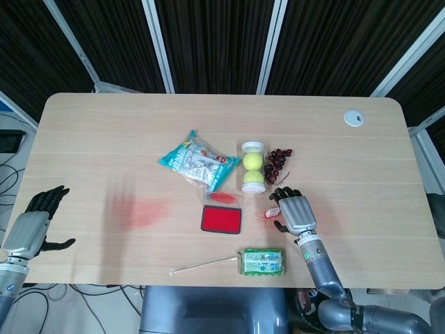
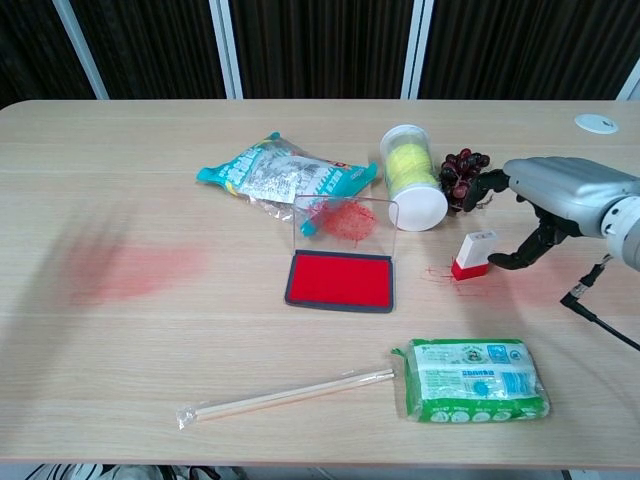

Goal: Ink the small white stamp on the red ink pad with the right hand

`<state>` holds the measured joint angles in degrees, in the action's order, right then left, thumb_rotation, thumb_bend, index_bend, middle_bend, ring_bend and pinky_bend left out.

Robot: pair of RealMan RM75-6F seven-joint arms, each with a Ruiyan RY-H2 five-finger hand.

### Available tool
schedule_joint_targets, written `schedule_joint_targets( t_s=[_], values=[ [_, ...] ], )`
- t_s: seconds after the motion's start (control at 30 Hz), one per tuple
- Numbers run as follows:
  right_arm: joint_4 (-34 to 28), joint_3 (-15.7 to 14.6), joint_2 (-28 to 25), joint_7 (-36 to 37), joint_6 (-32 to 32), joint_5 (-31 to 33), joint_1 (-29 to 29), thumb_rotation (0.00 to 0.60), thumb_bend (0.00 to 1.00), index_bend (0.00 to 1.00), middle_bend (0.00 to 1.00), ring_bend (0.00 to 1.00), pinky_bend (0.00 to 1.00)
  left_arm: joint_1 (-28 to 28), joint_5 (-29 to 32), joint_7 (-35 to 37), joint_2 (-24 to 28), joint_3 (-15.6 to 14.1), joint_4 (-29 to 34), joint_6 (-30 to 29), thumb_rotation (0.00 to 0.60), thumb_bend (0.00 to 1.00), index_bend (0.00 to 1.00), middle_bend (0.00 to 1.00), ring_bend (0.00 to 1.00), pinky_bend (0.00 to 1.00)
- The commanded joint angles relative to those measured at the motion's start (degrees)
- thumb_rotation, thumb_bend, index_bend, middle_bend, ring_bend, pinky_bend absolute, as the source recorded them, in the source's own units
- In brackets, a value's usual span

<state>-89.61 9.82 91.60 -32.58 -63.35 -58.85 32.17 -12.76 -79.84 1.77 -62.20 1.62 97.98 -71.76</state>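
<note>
The right hand hovers low over the table, palm down, fingers apart and arched, with nothing in its hold. One dark fingertip reaches in just beside the small white stamp with a red base, though whether it touches is hard to say. The stamp stands upright on the wood, amid red smears, to the right of the red ink pad in its dark tray, whose clear lid is propped up. Behind the stamp lies a clear tube of yellow-green tennis balls, with a bunch of dark grapes beside it. Nearer the front edge sits a green packet, with wrapped chopsticks alongside. Over at the far side, the left hand waits at the table's edge, fingers spread, holding nothing.
</note>
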Motion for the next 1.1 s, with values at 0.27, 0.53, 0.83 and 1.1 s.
schedule_joint_targets(
  t_s=[0.27, 0.53, 0.83, 1.1],
  values=[
    [3.17, -0.21, 1.78, 1.18, 1.17, 0.86, 0.91, 0.600, 0.36, 0.36, 0.29, 0.24, 0.30, -0.23, 0.41, 0.16, 0.05, 0.08, 0.02, 0.57, 0.600, 0.04, 0.00, 0.00, 0.00, 0.00],
    [4.83, -0.29, 2.65, 1.64, 1.92, 1.56, 1.44, 0.600, 0.39, 0.41, 0.33, 0.27, 0.33, -0.38, 0.66, 0.44, 0.19, 0.10, 0.14, 0.99, 0.600, 0.04, 0.00, 0.00, 0.00, 0.00],
    [5.75, -0.24, 3.52, 1.93, 2.64, 2.18, 1.99, 0.600, 0.40, 0.43, 0.35, 0.29, 0.35, -0.50, 0.80, 0.75, 0.29, 0.11, 0.18, 1.31, 0.600, 0.04, 0.00, 0.00, 0.00, 0.00],
    [7.53, -0.24, 4.69, 1.43, 3.45, 3.33, 2.71, 0.600, 0.41, 0.47, 0.37, 0.30, 0.35, -0.63, 0.97, 1.00, 0.44, 0.10, 0.27, 1.65, 0.600, 0.04, 0.00, 0.00, 0.00, 0.00]
  ],
)
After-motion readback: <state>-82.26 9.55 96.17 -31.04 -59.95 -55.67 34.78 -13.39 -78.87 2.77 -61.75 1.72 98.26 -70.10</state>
